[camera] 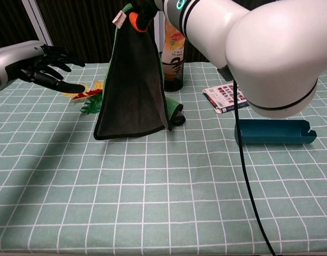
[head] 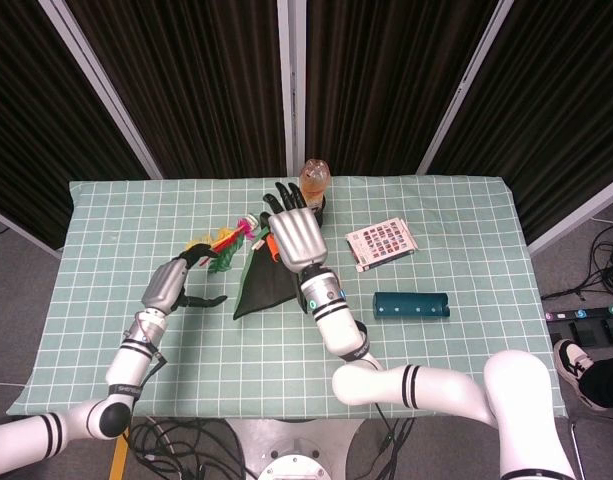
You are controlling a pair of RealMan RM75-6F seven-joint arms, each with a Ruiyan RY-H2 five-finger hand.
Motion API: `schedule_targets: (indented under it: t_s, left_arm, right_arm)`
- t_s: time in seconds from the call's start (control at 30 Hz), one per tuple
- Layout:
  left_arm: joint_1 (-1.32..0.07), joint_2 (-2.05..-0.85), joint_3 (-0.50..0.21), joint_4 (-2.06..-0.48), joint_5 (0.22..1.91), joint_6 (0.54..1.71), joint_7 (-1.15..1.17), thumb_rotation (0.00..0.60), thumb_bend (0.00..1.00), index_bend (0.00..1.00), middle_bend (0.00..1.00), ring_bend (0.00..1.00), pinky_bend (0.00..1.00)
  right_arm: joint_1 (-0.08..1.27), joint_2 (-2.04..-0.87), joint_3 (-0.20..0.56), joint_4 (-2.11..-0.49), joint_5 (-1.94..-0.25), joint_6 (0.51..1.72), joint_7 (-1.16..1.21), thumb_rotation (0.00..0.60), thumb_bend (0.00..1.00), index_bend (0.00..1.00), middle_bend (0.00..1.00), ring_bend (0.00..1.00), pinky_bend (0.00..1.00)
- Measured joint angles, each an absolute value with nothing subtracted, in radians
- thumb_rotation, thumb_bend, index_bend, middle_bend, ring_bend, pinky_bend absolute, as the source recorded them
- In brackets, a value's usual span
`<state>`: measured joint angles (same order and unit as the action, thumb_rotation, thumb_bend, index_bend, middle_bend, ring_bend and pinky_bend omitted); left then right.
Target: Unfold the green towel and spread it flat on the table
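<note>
The green towel [camera: 134, 80] hangs from my right hand [head: 293, 232], which pinches its top corner high above the table. Its dark inner face shows, with a green edge and an orange tag near the grip. The lower right corner still lies bunched on the cloth beside the bottle [camera: 174, 53]. In the head view the towel [head: 261, 285] hangs below and left of that hand. My left hand [camera: 43, 65], also seen as the left hand [head: 174, 283] in the head view, hovers left of the towel with fingers spread, holding nothing.
A drink bottle [head: 314, 185] stands behind the towel. Coloured feathers [head: 221, 242] lie at the left, under my left hand. A patterned card box [head: 382, 243] and a teal tray [head: 411, 305] sit to the right on the checked tablecloth [camera: 152, 202].
</note>
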<state>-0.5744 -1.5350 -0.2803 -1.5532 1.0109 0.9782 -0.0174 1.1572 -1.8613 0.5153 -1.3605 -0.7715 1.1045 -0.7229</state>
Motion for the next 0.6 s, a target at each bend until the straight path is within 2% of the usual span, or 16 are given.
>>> schedule_targets:
  t_s: [0.37, 0.6]
  left_arm:
    - [-0.612, -1.583, -0.263, -1.560, 0.901, 0.944, 0.062, 0.416, 0.01, 0.31, 0.25, 0.20, 0.24]
    - [-0.628, -1.610, -0.251, -1.553, 0.853, 0.961, 0.134, 0.415, 0.01, 0.31, 0.25, 0.20, 0.24]
  right_arm:
    - [1.193, -1.908, 0.514, -1.302, -0.744, 1.111, -0.711, 0.600, 0.48, 0.67, 0.19, 0.01, 0.00]
    - [1.207, -1.932, 0.521, -1.276, -0.727, 1.094, -0.676, 0.600, 0.48, 0.67, 0.18, 0.00, 0.00]
